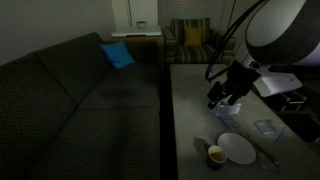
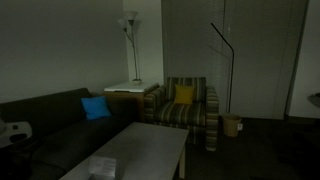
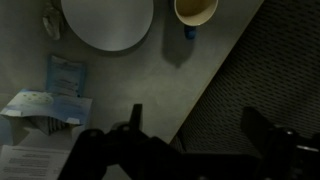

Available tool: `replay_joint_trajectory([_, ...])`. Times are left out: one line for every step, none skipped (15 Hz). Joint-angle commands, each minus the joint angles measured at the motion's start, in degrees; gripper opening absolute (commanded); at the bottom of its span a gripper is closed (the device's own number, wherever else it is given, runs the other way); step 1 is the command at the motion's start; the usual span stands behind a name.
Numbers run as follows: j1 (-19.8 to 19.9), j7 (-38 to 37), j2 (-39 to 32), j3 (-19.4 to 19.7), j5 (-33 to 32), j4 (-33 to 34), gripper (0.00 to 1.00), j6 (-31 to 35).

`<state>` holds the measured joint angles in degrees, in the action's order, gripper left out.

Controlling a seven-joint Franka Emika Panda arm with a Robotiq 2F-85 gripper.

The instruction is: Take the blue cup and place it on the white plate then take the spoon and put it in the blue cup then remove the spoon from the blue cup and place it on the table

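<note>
Wrist view: the gripper (image 3: 195,128) hangs wide open and empty, with the small dark blue round cup (image 3: 196,10) standing on the grey matte table (image 3: 150,75) straight ahead of its jaws, just beside the flat white round plate (image 3: 108,22).

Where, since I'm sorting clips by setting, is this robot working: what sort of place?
Probably a home living room: a dark sofa with a blue cushion, a striped armchair near a floor lamp, and a low grey table alongside the sofa.
</note>
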<state>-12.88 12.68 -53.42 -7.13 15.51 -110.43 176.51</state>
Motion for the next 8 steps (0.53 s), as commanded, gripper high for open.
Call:
replay_joint_trajectory([-0.47,-5.63,-9.21,0.38,-7.97,10.48,1.0,-3.55])
replay_joint_trajectory([-0.98,-7.02,-11.22,0.62,-9.47,12.71,1.0,-4.84])
replay_joint_trajectory([-1.39,-8.21,-12.76,0.65,-10.54,14.61,1.0,-5.87])
replay_joint_trajectory([-1.49,-8.82,-14.65,0.33,-11.49,16.77,1.0,-6.97])
replay_joint_trajectory([-1.73,-9.5,-16.39,0.11,-12.2,18.87,1.0,-8.27])
replay_joint_trajectory([-2.08,-10.06,-17.91,0.1,-12.74,20.76,1.0,-9.12])
replay_joint_trajectory([-2.31,-10.52,-19.45,-0.01,-13.06,22.7,1.0,-10.51])
replay_joint_trajectory([-2.16,-10.78,-20.58,-0.44,-13.16,24.25,1.0,-12.2])
